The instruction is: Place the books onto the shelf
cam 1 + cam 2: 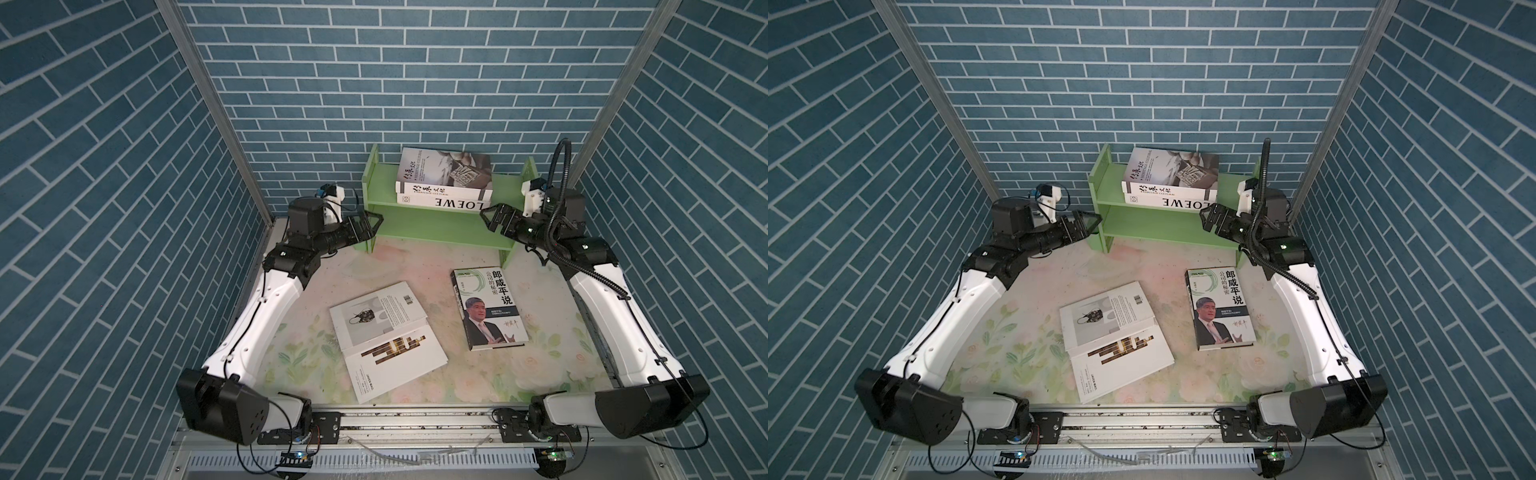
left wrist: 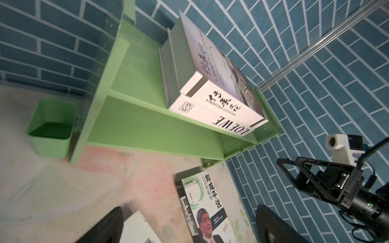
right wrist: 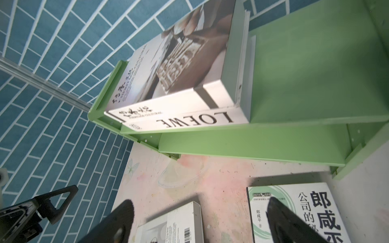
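The light green shelf (image 1: pixel 436 226) stands against the back wall. On its upper tier lie two stacked books: the LOEWE book (image 1: pixel 446 203) under a grey-covered one (image 1: pixel 449 170). On the table lie a book with a man's portrait (image 1: pixel 489 309) and a white barcode book (image 1: pixel 376 313) overlapping another white book (image 1: pixel 397 363). My left gripper (image 1: pixel 371 223) hangs open by the shelf's left side panel. My right gripper (image 1: pixel 492 218) is open at the shelf's right end, near the LOEWE spine. The wrist views show both the left gripper (image 2: pixel 190 210) and the right gripper (image 3: pixel 200 202) with nothing between the fingers.
A small green cup (image 2: pixel 52 128) sits on the table beside the shelf's left panel. Blue brick walls close in the left, back and right. A metal rail (image 1: pixel 415 419) runs along the table's front edge between the arm bases.
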`<state>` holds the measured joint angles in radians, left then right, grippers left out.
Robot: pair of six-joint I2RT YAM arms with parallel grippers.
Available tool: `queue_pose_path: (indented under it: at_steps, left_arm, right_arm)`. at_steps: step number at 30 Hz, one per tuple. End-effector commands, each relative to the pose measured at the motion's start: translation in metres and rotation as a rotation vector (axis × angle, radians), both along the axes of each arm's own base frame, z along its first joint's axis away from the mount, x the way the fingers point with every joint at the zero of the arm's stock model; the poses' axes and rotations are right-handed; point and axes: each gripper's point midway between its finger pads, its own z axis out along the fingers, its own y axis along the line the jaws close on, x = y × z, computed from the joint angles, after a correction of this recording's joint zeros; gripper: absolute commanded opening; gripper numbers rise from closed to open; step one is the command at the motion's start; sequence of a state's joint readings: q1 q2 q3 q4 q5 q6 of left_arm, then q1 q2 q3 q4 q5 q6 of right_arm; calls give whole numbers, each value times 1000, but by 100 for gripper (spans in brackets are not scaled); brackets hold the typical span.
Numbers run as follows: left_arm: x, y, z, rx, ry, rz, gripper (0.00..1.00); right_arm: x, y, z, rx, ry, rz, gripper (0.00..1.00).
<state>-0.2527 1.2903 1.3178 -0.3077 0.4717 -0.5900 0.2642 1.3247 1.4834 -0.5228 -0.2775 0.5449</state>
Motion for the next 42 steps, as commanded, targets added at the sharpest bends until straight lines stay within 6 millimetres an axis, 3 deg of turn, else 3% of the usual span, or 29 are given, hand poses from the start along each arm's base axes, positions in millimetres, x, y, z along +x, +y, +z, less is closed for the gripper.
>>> queue_pose_path:
  at_steps: [1, 7, 12, 15, 21, 28, 35, 42]
  left_arm:
    - [-28, 29, -36, 104, 85, 97, 100]
    - [-79, 52, -108, 125, 269, 179, 100]
    - [-115, 68, -182, 125, 456, 259, 100]
    - [-137, 75, -209, 100, 521, 299, 100]
    - [-180, 74, -230, -24, 573, 306, 100]
    - [-224, 68, -245, -148, 610, 266, 100]
    - [-242, 64, -262, -193, 655, 250, 100]
    - [-255, 54, -282, -104, 743, 175, 100]
  right_arm:
    - [-23, 15, -18, 19, 49, 67, 98]
    - [-44, 36, -62, 58, 131, 103, 98]
    - [-50, 56, -112, 108, 225, 121, 98]
    - [-60, 74, -141, 113, 295, 164, 98]
    - [-103, 104, -184, 92, 398, 309, 99]
    - [-151, 109, -228, 52, 514, 361, 99]
    - [-178, 105, -256, 29, 582, 361, 98]
    - [-193, 108, -274, 20, 607, 394, 99]
